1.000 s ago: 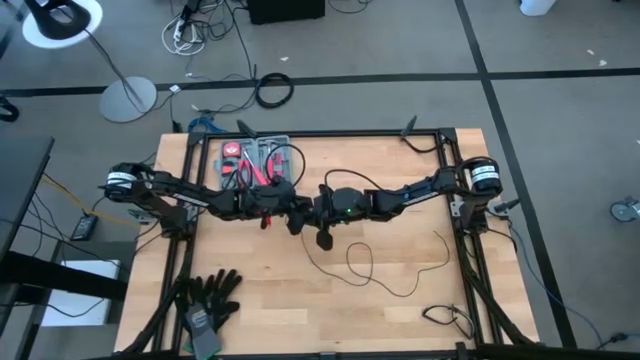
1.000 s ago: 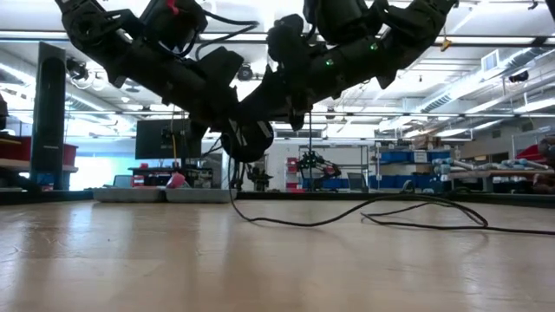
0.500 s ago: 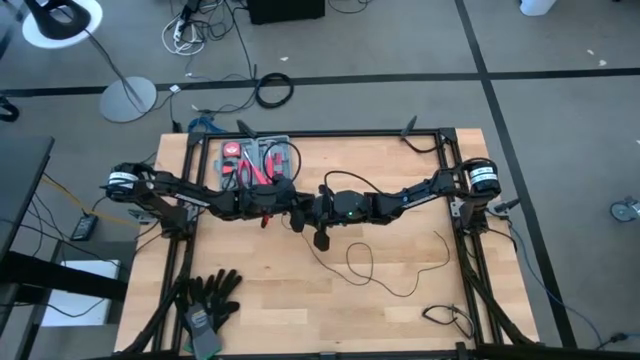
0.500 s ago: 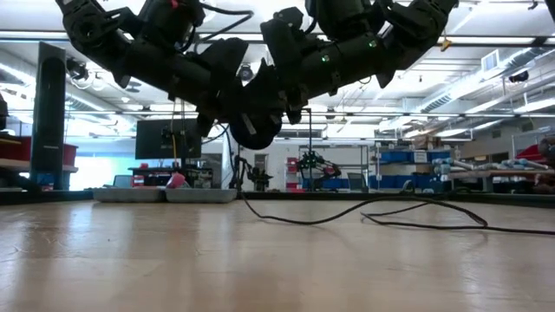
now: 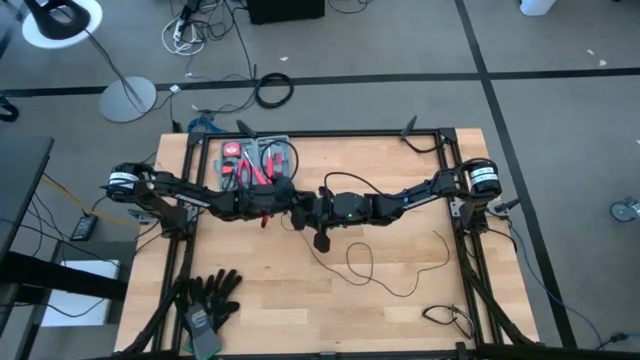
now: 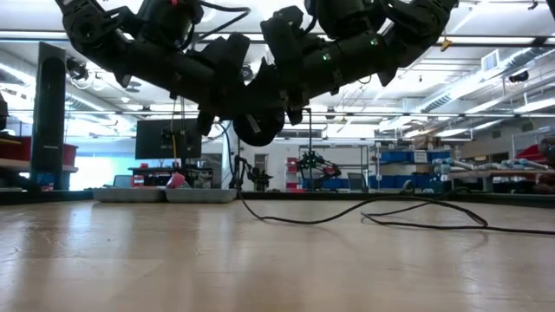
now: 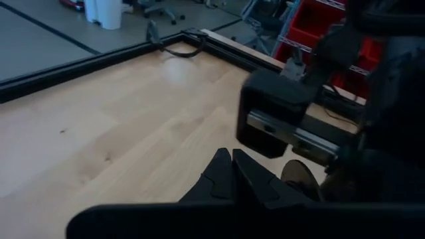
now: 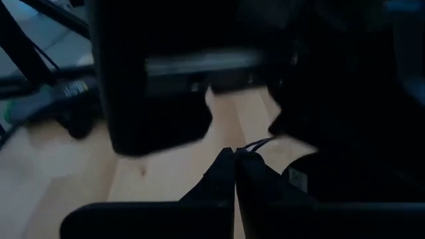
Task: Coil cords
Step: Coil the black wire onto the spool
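Black cords trail in loose loops across the table; left tool and right tool meet mid-table, both pinched together, the right on the cords.

We see left claw fingers pressed together over pale wooden desk; other arm's dark wrist block close ahead; black frame rail along desk edge.
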